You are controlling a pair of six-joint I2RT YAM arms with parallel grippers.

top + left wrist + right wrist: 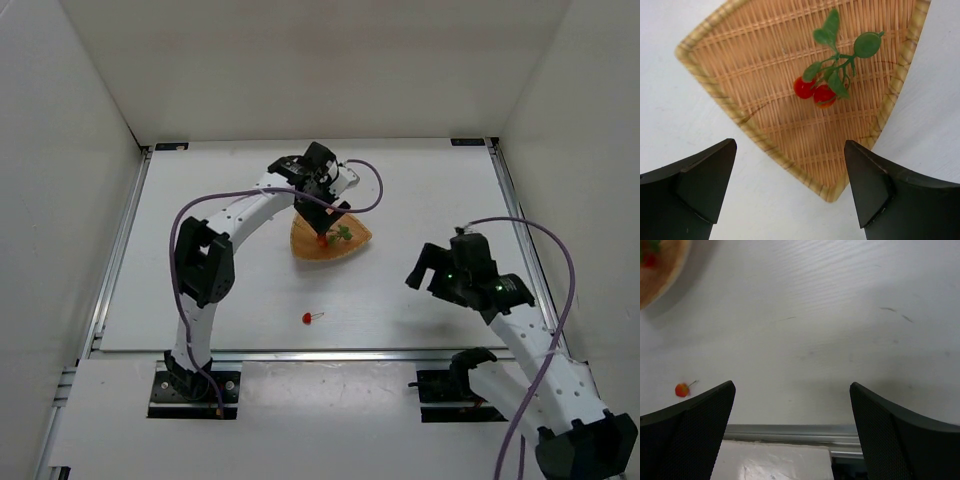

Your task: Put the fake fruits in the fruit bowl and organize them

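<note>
The fruit bowl (348, 248) is a shallow woven, rounded-triangle dish at the table's middle back. The cherry pair (324, 239) with green stem and leaves lies inside it. In the left wrist view the pair (814, 93) rests on the bowl's weave (740, 75). My left gripper (325, 222) hovers over the bowl, open and empty (790, 145). The single cherry (308, 318) with a thin stem lies on the table in front of the bowl, and also shows in the right wrist view (682, 389). My right gripper (420, 265) is open and empty (792, 386), right of the cherry, above the table.
White walls close in the table on the left, back and right. A metal rail (790, 432) runs along the table's front edge. A corner of the bowl (660, 275) shows at the top left of the right wrist view.
</note>
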